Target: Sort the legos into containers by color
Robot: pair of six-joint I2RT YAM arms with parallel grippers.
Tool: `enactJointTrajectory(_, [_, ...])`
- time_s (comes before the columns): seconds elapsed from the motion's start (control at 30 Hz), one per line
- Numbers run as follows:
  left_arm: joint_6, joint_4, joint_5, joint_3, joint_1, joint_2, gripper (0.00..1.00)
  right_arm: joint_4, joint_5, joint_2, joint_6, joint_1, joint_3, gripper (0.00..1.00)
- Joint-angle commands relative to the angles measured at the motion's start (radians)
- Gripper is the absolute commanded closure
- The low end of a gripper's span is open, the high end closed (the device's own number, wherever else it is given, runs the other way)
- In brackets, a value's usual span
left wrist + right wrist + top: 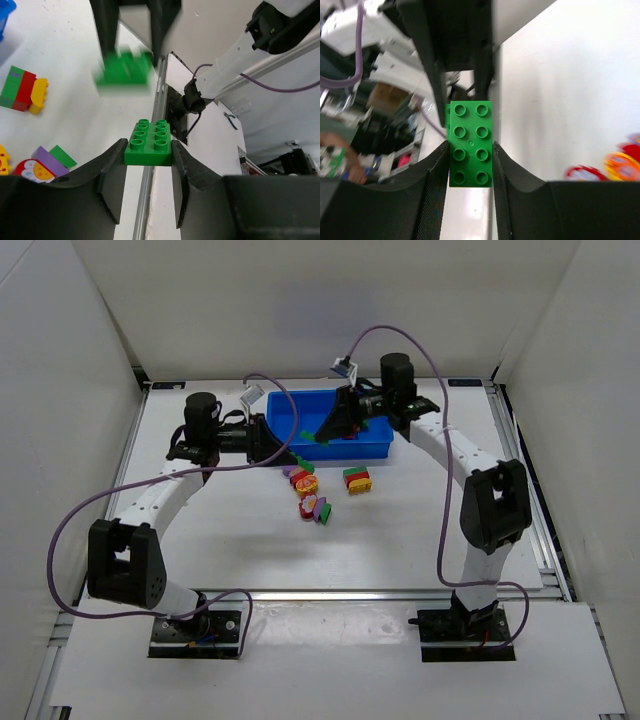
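Your right gripper (470,150) is clamped on a green lego (471,142), long axis running across the fingers, apparently over the blue tray (300,412). Your left gripper (148,150) pinches a second green lego (148,145) just off the tray's near-left corner, so right's closer.

The green block (148,145) between the left fingers (192,167) is smooth, shiny plastic, and so is the green brick (471,143) between the right fingers (436,180). The fingers are dull, rough black. The white counter (65,115) below is smooth.
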Motion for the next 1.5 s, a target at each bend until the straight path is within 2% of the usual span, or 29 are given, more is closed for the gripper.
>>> enactJointTrajectory(0.0, [0.020, -0.015, 0.067, -0.019, 0.006, -0.033, 0.87, 0.057, 0.031, -0.032, 0.016, -0.101, 0.046, 0.89])
enactJointTrajectory(0.23, [0.019, -0.017, 0.068, -0.018, 0.006, -0.037, 0.87, 0.040, 0.040, -0.048, 0.001, -0.135, 0.023, 0.90])
enactJointTrajectory(0.3, [0.048, -0.058, 0.053, -0.013, 0.006, -0.047, 0.87, -0.026, 0.095, -0.059, -0.120, -0.153, 0.027, 0.90])
enactJointTrajectory(0.33, [0.075, -0.111, 0.039, 0.004, 0.006, -0.048, 0.87, -0.158, 0.127, -0.060, -0.172, -0.156, 0.036, 0.90])
enactJointTrajectory(0.37, [0.109, -0.139, 0.023, 0.013, 0.005, -0.054, 0.86, -0.208, 0.156, -0.063, -0.221, -0.165, 0.043, 0.90])
enactJointTrajectory(0.47, [0.235, -0.280, -0.129, 0.050, 0.006, -0.088, 0.87, -0.343, 0.424, -0.091, -0.389, -0.168, 0.050, 0.90])
enactJointTrajectory(0.5, [0.272, -0.293, -0.186, 0.051, 0.006, -0.108, 0.87, -0.347, 0.582, -0.095, -0.409, -0.168, 0.043, 0.90])
enactJointTrajectory(0.53, [0.280, -0.288, -0.292, 0.048, 0.006, -0.140, 0.87, -0.350, 0.656, -0.103, -0.439, -0.171, 0.031, 0.91])
enactJointTrajectory(0.6, [0.298, -0.296, -0.400, 0.051, 0.006, -0.165, 0.87, -0.347, 0.834, -0.097, -0.465, -0.181, 0.023, 0.91])
enactJointTrajectory(0.63, [0.300, -0.302, -0.477, 0.058, 0.006, -0.172, 0.87, -0.341, 0.871, -0.080, -0.481, -0.185, 0.024, 0.91])
enactJointTrajectory(0.7, [0.307, -0.320, -0.530, 0.087, 0.006, -0.171, 0.87, -0.325, 0.940, -0.056, -0.495, -0.204, 0.030, 0.91])
enactJointTrajectory(0.77, [0.310, -0.330, -0.582, 0.097, 0.006, -0.163, 0.86, -0.313, 0.956, -0.007, -0.513, -0.213, 0.052, 0.92])
enactJointTrajectory(1.17, [0.341, -0.385, -0.645, 0.196, 0.006, -0.114, 0.85, -0.288, 0.993, 0.214, -0.555, -0.216, 0.182, 0.88])
enactJointTrajectory(1.27, [0.346, -0.391, -0.660, 0.228, 0.008, -0.096, 0.85, -0.285, 1.010, 0.254, -0.564, -0.214, 0.201, 0.82])
enactJointTrajectory(1.33, [0.350, -0.389, -0.665, 0.245, 0.010, -0.085, 0.85, -0.285, 1.034, 0.276, -0.573, -0.214, 0.219, 0.66])
enactJointTrajectory(1.4, [0.352, -0.385, -0.666, 0.254, 0.010, -0.068, 0.85, -0.294, 1.062, 0.288, -0.573, -0.208, 0.240, 0.42])
enactJointTrajectory(1.47, [0.347, -0.373, -0.659, 0.268, 0.010, -0.056, 0.85, -0.301, 1.077, 0.279, -0.578, -0.208, 0.244, 0.32])
